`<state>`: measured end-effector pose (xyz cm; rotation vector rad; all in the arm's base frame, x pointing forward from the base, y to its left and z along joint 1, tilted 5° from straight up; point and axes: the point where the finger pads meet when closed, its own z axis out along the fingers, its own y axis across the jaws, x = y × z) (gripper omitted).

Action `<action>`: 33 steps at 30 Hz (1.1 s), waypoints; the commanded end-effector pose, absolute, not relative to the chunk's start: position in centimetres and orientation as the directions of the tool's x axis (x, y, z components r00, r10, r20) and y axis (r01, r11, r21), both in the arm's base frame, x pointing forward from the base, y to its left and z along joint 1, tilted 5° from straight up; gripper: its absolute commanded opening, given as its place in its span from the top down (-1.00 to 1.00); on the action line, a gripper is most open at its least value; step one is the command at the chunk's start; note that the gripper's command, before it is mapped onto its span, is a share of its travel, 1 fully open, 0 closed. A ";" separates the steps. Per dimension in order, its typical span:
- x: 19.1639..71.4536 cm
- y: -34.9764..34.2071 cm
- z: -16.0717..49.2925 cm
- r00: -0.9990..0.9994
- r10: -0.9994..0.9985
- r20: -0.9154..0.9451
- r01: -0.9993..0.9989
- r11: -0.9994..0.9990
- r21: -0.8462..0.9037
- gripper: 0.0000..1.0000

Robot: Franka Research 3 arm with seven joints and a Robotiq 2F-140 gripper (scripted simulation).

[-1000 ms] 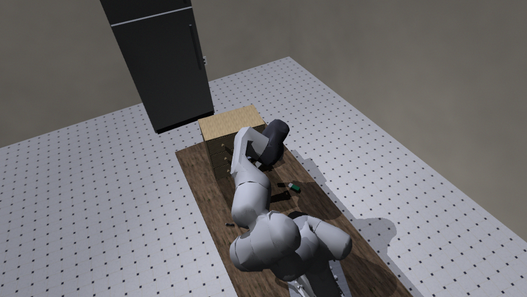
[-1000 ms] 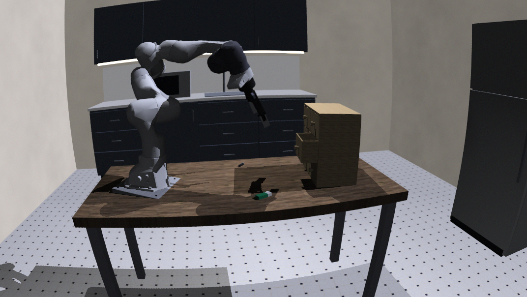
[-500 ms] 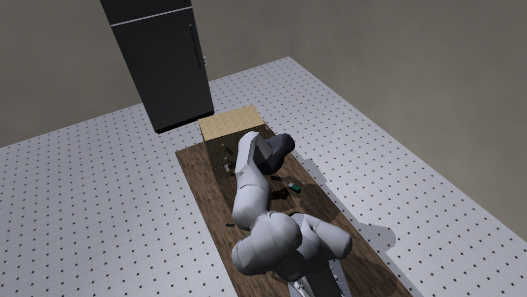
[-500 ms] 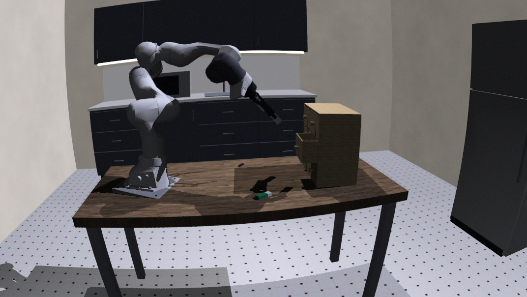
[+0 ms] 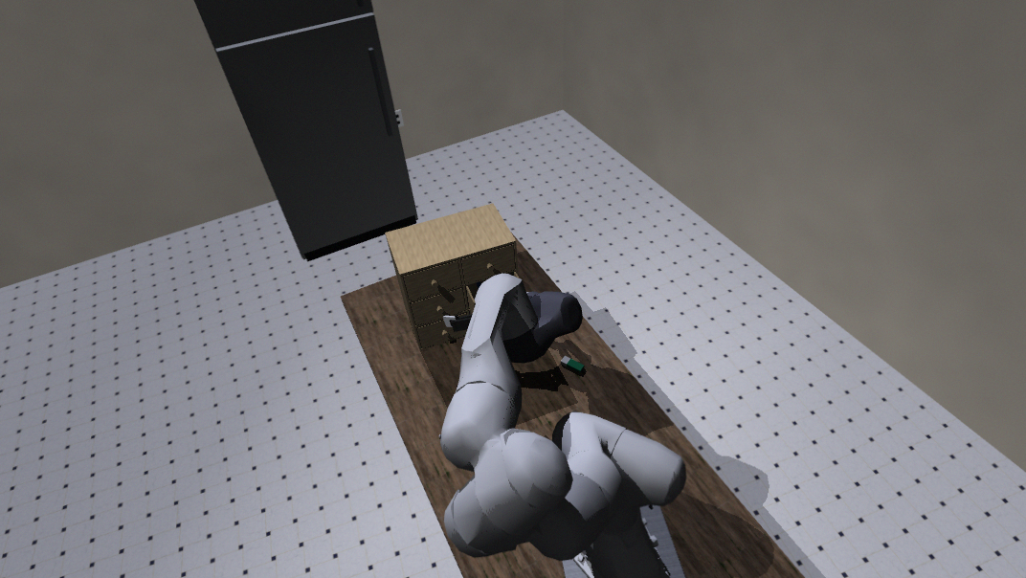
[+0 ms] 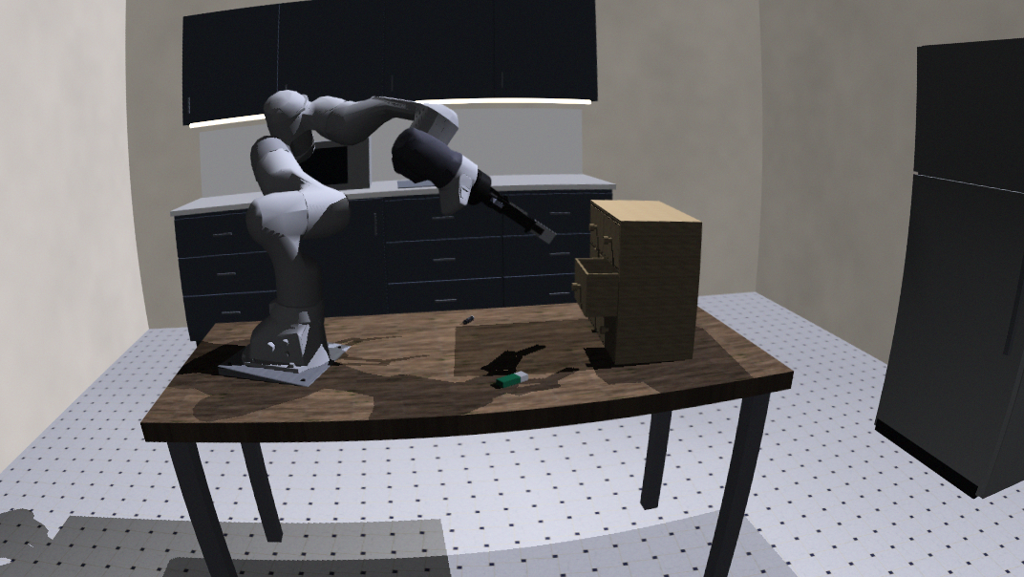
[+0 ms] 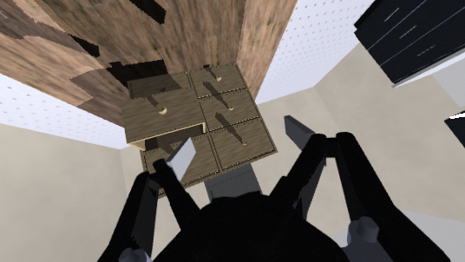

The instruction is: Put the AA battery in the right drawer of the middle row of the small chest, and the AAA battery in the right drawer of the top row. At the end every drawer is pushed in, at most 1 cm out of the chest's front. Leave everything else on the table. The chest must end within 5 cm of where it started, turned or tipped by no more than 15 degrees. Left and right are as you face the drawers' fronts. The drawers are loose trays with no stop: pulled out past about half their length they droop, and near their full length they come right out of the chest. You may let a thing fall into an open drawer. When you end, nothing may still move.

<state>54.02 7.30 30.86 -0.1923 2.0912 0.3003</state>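
Wide apart, with nothing between its fingers, the gripper (image 5: 459, 322) (image 6: 547, 234) (image 7: 237, 134) hangs above the table and short of the chest, slanting down toward 4 o'clock in the exterior view.

Biggest of all, the refrigerator (image 5: 323, 129) (image 6: 960, 250) (image 7: 234, 184) stands at 3 o'clock from the chest in the exterior view. The wooden table (image 5: 388, 322) (image 6: 430, 422) (image 7: 269, 26) carries the arm (image 5: 480, 402) (image 6: 297, 215), whose base is between 8 and 9 o'clock from the chest in that same view.

The small chest (image 5: 448, 236) (image 6: 655, 287) (image 7: 247, 152) stands upright. Its middle-row right drawer (image 5: 470, 293) (image 6: 596, 289) (image 7: 162, 121) is pulled out and looks level; the top right drawer and the three left ones look pushed in. What the open drawer contains, I can't make out.

A green-and-white block (image 5: 572, 365) (image 6: 510, 379) lies on the table at 8 o'clock from the chest in the exterior view. Smallest is a dark cylinder (image 6: 467, 320), apparently a battery, lying at 11 o'clock from the block; whether it is the AA or the AAA, I can't tell. I can't locate the second battery.

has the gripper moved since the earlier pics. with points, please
Yes. In the exterior view the gripper (image 5: 459, 322) (image 6: 545, 235) (image 7: 237, 134), jaws open, has swung toward the chest (image 5: 451, 238) (image 6: 655, 287) (image 7: 236, 147), its tip now nearer the chest's front.
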 end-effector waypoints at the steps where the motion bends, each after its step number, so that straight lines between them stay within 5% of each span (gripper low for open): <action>1: 54.0 5.1 30.5 -0.425 -0.050 -0.904 -0.216 0.975 0.048 -1.00; 21: 47.4 -2.5 22.3 -0.430 0.024 -0.903 0.092 0.996 -0.018 -1.00; 22: 47.4 -2.5 22.3 -0.430 0.024 -0.903 0.092 0.996 -0.018 1.00; 33: 47.4 -2.5 22.3 -0.430 0.024 -0.903 0.092 0.996 -0.018 1.00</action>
